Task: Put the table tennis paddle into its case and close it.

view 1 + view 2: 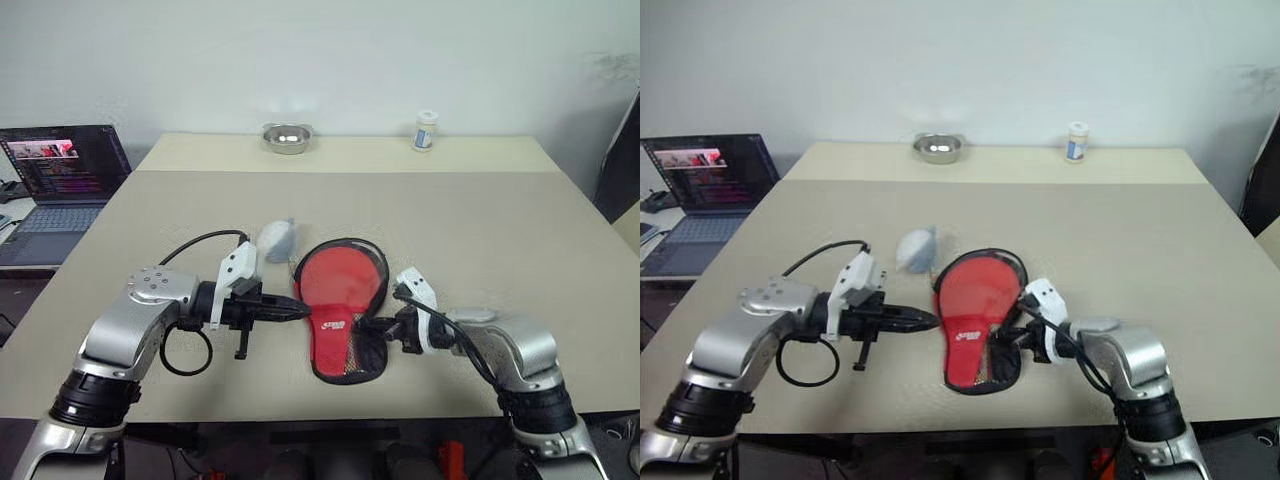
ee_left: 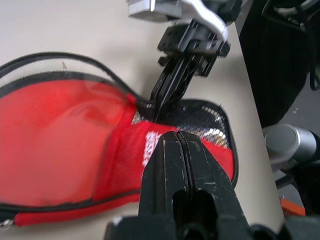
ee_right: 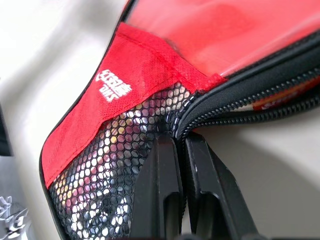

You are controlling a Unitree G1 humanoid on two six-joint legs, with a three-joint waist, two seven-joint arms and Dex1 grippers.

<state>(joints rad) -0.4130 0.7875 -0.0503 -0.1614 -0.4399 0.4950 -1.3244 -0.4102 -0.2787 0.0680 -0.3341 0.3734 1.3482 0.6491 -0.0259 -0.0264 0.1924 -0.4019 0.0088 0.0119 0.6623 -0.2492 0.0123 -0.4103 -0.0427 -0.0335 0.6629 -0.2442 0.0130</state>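
The right hand is pinched tight on the zipper edge of the case at its narrow handle end, its fingertips partly buried in the black mesh. The left hand is closed on nothing, its tips just beside the case's other edge. The case lies near the middle of the surface, window side up; the table tennis paddle shows red through it, its handle hidden under the mesh. Whether the zip is fully closed cannot be told. A small grey object behind the case is too blurred to identify.
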